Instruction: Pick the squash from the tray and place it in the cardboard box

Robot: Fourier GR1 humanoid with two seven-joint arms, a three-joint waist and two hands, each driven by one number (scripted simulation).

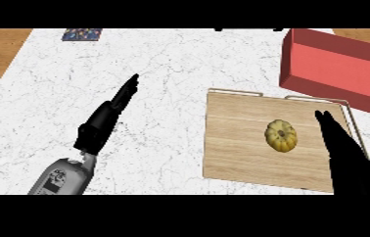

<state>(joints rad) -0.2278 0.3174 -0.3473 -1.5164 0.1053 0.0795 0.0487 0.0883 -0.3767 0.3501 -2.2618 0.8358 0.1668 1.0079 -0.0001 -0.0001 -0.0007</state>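
Hovering just right of the squash (280,135) with straight, unspread fingers, the right hand (345,157) needed to shift left over the tray (231,153) and curl around the squash.

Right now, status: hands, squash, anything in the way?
Left hand open over bare counter. Right hand open, beside squash, not touching. Squash on tray; red box beyond, path clear.

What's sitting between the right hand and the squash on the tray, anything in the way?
Nothing visible. The squash lies alone on the wooden tray, with bare wood between it and the right hand, which is open just to its right. The red box is beyond the tray's far edge.
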